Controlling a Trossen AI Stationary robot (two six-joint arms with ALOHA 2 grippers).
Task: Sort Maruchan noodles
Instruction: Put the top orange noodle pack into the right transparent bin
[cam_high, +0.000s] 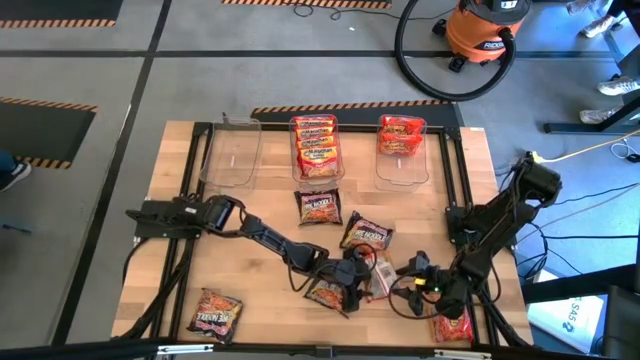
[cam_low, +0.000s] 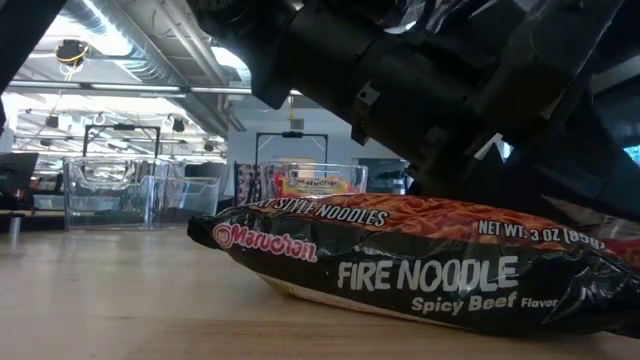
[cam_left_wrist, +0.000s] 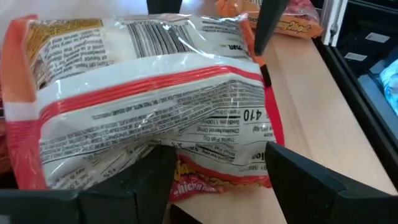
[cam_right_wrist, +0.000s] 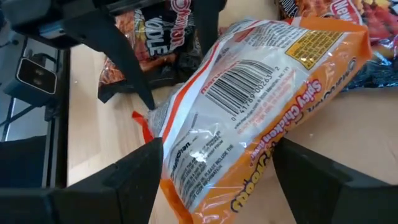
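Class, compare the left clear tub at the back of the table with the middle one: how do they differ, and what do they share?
The left tub holds no packets; the middle tub is filled with a row of orange packets. With nothing inside, the left tub lets the wooden table show through its bottom; the middle tub's bottom is hidden by its packets. Both are clear, rectangular and stand side by side along the table's far edge.

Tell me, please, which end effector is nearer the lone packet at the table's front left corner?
Left. The left end effector sits mid-table, right of that packet; the right end effector is farther right still.
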